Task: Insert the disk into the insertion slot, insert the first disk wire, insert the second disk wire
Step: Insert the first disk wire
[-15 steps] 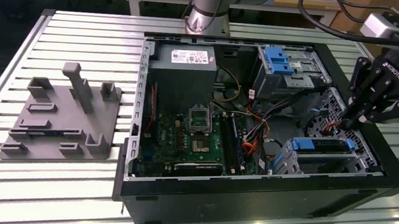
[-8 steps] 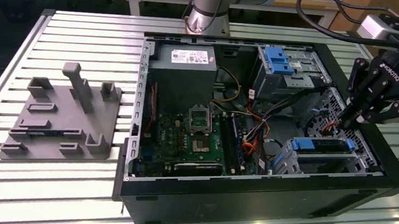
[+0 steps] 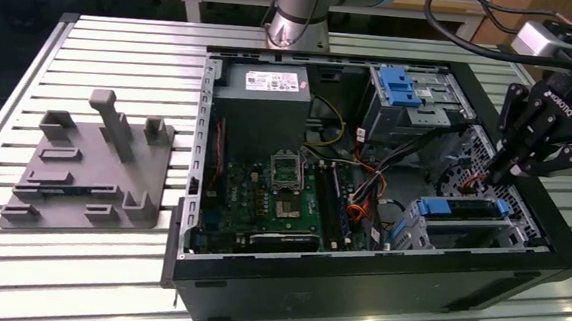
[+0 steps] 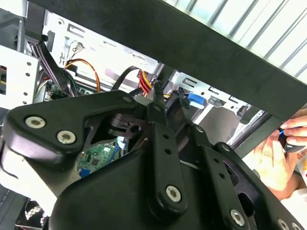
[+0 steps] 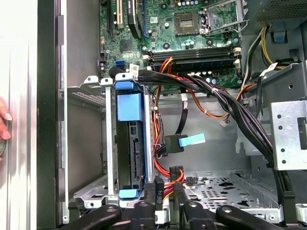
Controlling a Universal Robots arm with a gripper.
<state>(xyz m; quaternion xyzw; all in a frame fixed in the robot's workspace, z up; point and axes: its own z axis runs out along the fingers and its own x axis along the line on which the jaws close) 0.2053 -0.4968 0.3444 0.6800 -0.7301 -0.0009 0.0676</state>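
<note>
The disk (image 3: 461, 208), silver-grey in a bright blue caddy, sits inside the insertion slot (image 3: 476, 235), a perforated grey cage at the case's corner on the exterior view's right. The first wrist view shows the disk (image 5: 129, 143) edge-on between the insertion slot's rails (image 5: 91, 91). My gripper (image 3: 491, 179) hangs just beside the disk's end. Its fingers (image 5: 158, 194) are shut on a disk wire (image 5: 175, 171), a black plug with red, yellow and black leads. The same disk wire (image 4: 146, 79) runs out past my gripper (image 4: 165, 103). A second wire with a blue tab (image 5: 191, 140) hangs loose nearby.
The open case holds a motherboard (image 3: 283, 199), a grey power-supply box (image 3: 267, 82) and a taller bay with a blue latch (image 3: 404, 89). A thick black cable bundle (image 5: 230, 103) crosses beside the disk. A grey fixture (image 3: 91, 168) lies on the slatted table. A person's hand (image 4: 278, 158) rests outside the case.
</note>
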